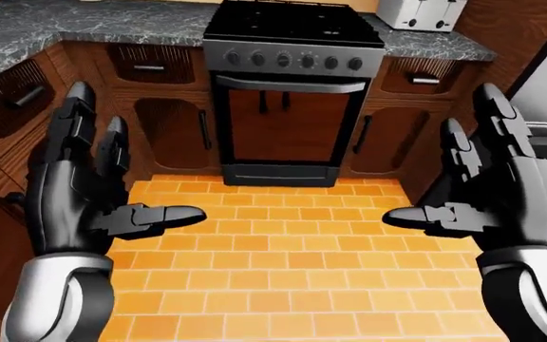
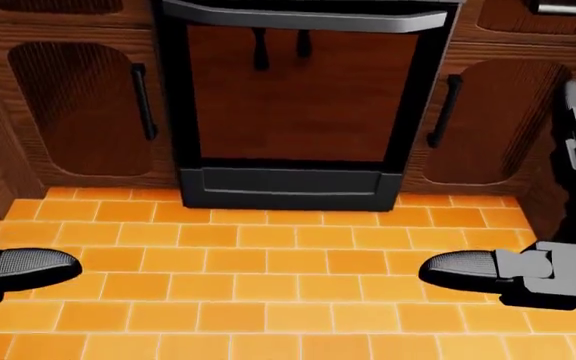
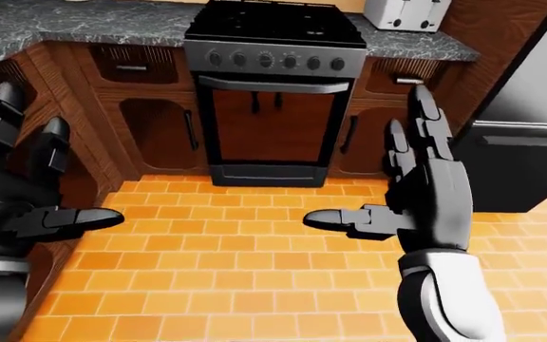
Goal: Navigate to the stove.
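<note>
— How many hands up?
— Two: black left hand (image 1: 83, 196), black right hand (image 1: 497, 192), fingers spread, holding nothing.
— The stove?
— One black gas stove (image 1: 292, 92), far centre, six knobs (image 1: 294, 60); white toaster (image 1: 420, 13) right.

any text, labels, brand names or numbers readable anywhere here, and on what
None can be read.
Stove: the panel of knobs shows no legible marks or brand.
Toaster: plain white, no lettering visible.
Cabinet doors, countertop and both hands, left hand and right hand: no labels.
</note>
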Robot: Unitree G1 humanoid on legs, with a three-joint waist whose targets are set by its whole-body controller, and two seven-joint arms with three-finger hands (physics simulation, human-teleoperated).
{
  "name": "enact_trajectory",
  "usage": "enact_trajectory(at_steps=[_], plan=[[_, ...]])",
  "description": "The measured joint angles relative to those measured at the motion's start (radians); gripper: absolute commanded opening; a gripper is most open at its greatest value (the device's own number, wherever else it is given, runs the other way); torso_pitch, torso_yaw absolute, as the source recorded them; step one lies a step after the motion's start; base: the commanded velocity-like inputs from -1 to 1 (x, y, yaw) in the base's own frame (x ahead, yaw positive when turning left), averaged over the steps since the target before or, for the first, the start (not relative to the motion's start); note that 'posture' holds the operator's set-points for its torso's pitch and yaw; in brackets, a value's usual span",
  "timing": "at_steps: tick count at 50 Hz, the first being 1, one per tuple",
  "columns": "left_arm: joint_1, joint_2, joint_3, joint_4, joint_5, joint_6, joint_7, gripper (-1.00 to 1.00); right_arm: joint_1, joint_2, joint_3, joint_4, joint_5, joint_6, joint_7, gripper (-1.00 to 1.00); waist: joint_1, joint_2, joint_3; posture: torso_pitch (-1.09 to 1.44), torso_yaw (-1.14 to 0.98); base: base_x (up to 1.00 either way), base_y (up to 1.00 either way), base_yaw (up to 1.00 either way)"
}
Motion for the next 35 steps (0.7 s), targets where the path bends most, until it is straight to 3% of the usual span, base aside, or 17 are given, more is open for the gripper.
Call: enact_trajectory(at_steps=[8,17,21,23,26,35], plan=[[-0.005,0.008,0.006,-0.005,-0.019,0.013,0.006,1.0,0.011,-0.038,0.006,0.0,0.088,-0.02,-0.048,1.0,0.001,-0.006,0.007,0.0,0.0,0.18,0.0,0.0],[-0.002,0.003,-0.006,-0.009,-0.011,-0.002,0.002,1.0,0.011,-0.032,0.005,-0.005,0.09,-0.032,-0.05,1.0,-0.002,-0.035,0.018,0.0,0.0,0.36,0.0,0.0],[-0.003,0.002,-0.007,-0.007,-0.004,-0.007,0.0,1.0,0.012,-0.04,0.004,-0.004,0.093,-0.031,-0.052,1.0,0.001,-0.074,0.018,0.0,0.0,0.36,0.0,0.0],[0.003,-0.008,-0.014,-0.01,-0.006,-0.007,-0.003,1.0,0.019,-0.041,-0.002,0.0,0.09,-0.034,-0.055,1.0,-0.009,-0.065,0.019,0.0,0.0,0.37,0.0,0.0],[0.01,-0.011,-0.03,-0.004,-0.006,-0.002,-0.011,1.0,0.027,-0.035,-0.004,0.007,0.078,-0.026,-0.058,1.0,-0.007,-0.076,0.008,0.0,0.0,0.37,0.0,0.0],[0.002,-0.011,-0.025,-0.016,-0.001,-0.013,-0.013,1.0,0.028,-0.022,-0.001,0.0,0.057,-0.035,-0.038,1.0,-0.023,-0.006,0.007,0.0,0.0,0.36,0.0,0.0]])
